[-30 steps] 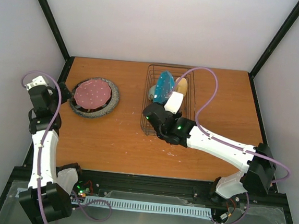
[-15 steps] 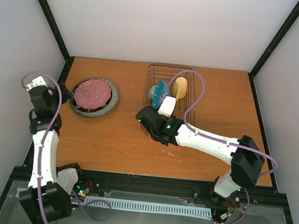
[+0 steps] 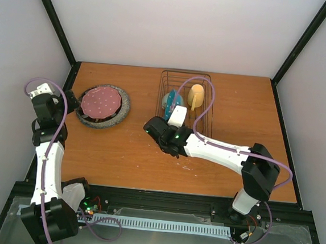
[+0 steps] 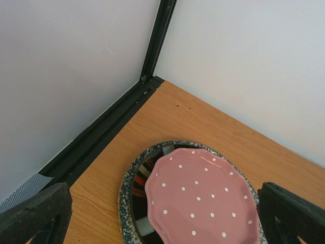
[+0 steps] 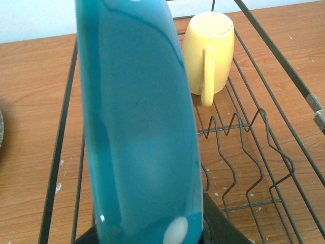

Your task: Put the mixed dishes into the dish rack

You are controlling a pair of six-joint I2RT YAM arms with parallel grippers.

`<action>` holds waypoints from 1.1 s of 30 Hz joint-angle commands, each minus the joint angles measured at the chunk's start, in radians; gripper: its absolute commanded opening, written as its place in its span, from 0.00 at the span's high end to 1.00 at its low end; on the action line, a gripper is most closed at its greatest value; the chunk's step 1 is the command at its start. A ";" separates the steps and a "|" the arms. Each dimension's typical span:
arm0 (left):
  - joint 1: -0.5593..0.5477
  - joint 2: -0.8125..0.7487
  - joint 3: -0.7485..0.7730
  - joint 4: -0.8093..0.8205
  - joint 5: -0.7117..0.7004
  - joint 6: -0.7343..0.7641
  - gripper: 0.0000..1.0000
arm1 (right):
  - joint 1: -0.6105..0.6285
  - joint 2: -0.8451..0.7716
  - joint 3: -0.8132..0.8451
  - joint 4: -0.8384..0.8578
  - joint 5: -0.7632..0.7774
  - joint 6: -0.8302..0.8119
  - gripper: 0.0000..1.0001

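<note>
My right gripper (image 3: 173, 112) is shut on the blue dotted plate (image 3: 172, 101), holding it on edge over the left part of the dish rack (image 3: 204, 125). In the right wrist view the plate (image 5: 137, 127) fills the middle, with the gripper (image 5: 147, 235) at its bottom edge. The yellow mug (image 3: 196, 94) lies in the rack's far end, also in the right wrist view (image 5: 208, 46). A sliver of the pale green bowl (image 3: 165, 100) shows left of the plate. The pink-red dotted plate (image 3: 101, 100) lies on the grey speckled plate (image 3: 123, 104) at left. My left gripper (image 3: 68, 99) is open and empty beside them.
In the left wrist view the pink-red plate (image 4: 203, 198) and the grey plate's rim (image 4: 127, 178) lie just ahead of the open fingers (image 4: 30, 213). The black frame post (image 4: 157, 40) and white walls close the left corner. The rack's zigzag slot wires (image 5: 254, 147) stand right of the blue plate.
My right arm has swung left and drawn nearer, lowering the blue plate edge-on over the rack's left side. The left arm has not moved.
</note>
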 commanded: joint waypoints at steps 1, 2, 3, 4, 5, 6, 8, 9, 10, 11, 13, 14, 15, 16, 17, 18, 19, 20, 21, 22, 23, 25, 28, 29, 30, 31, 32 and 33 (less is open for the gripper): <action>-0.002 0.005 -0.001 0.041 0.044 -0.008 0.00 | 0.016 0.034 0.069 0.035 0.094 0.027 0.97; -0.002 0.007 0.000 0.042 0.050 -0.008 0.00 | 0.018 0.045 0.076 0.033 0.093 0.026 0.97; -0.002 0.007 -0.002 0.043 0.055 -0.008 0.00 | 0.020 0.054 0.079 0.030 0.094 0.026 0.97; -0.003 0.009 -0.002 0.044 0.060 -0.008 0.00 | 0.022 0.065 0.081 0.027 0.091 0.028 0.97; -0.002 0.009 -0.002 0.044 0.063 -0.008 0.00 | 0.022 0.075 0.085 0.020 0.088 0.032 0.97; -0.003 0.010 -0.002 0.043 0.064 -0.008 0.00 | 0.022 0.084 0.087 0.012 0.084 0.041 0.97; -0.003 0.011 -0.001 0.042 0.066 -0.006 0.00 | 0.022 0.095 0.085 0.003 0.078 0.051 0.97; -0.002 0.011 0.000 0.043 0.068 -0.007 0.00 | 0.022 0.098 0.085 -0.001 0.077 0.059 0.97; -0.002 0.012 -0.001 0.044 0.070 -0.007 0.00 | 0.022 0.102 0.084 -0.004 0.074 0.062 0.97; -0.003 0.012 0.000 0.044 0.072 -0.008 0.00 | 0.022 0.106 0.084 -0.007 0.073 0.064 0.97; -0.003 0.012 -0.001 0.045 0.073 -0.007 0.00 | 0.022 0.115 0.087 -0.010 0.068 0.065 0.97; -0.002 0.011 0.000 0.045 0.074 -0.006 0.00 | 0.022 0.121 0.089 -0.011 0.064 0.063 0.97; -0.002 0.010 -0.001 0.044 0.073 -0.007 0.00 | 0.022 0.128 0.093 -0.012 0.059 0.060 0.97; -0.002 0.009 -0.001 0.044 0.072 -0.006 0.00 | 0.022 0.135 0.099 -0.011 0.053 0.054 0.97; -0.002 0.007 -0.002 0.044 0.072 -0.007 0.00 | 0.022 0.144 0.104 -0.011 0.046 0.050 0.97; -0.002 0.007 -0.003 0.044 0.071 -0.006 0.00 | 0.022 0.152 0.112 -0.012 0.038 0.045 0.97; -0.003 0.007 -0.003 0.044 0.071 -0.006 0.00 | 0.022 0.162 0.121 -0.011 0.030 0.039 0.97; -0.002 0.007 -0.001 0.043 0.070 -0.005 0.00 | 0.022 0.170 0.130 -0.013 0.022 0.034 0.97; -0.002 0.006 -0.002 0.043 0.069 -0.006 0.00 | 0.022 0.177 0.138 -0.013 0.014 0.026 0.97; -0.003 0.005 -0.002 0.042 0.069 -0.006 0.00 | 0.022 0.185 0.146 -0.016 0.007 0.021 0.97; -0.002 0.006 -0.002 0.042 0.068 -0.005 0.00 | 0.022 0.191 0.153 -0.020 0.002 0.020 0.97; -0.002 0.006 -0.001 0.042 0.066 -0.005 0.00 | 0.022 0.200 0.162 -0.024 -0.005 0.014 0.95; -0.002 0.003 -0.002 0.042 0.065 -0.004 0.00 | 0.022 0.203 0.162 -0.024 -0.011 0.012 0.94; -0.002 0.002 -0.003 0.042 0.065 -0.004 0.00 | 0.022 0.204 0.162 -0.026 -0.013 0.011 0.93; -0.002 0.002 -0.002 0.043 0.065 -0.004 0.00 | 0.022 0.204 0.162 -0.028 -0.016 0.011 0.90; -0.002 0.002 -0.002 0.042 0.065 -0.005 0.00 | 0.023 0.204 0.161 -0.028 -0.019 0.011 0.89; -0.002 0.003 -0.002 0.042 0.065 -0.006 0.00 | 0.023 0.205 0.161 -0.026 -0.022 0.010 0.88; -0.003 0.005 -0.001 0.039 0.065 -0.005 0.00 | 0.023 0.207 0.161 -0.026 -0.025 0.010 0.86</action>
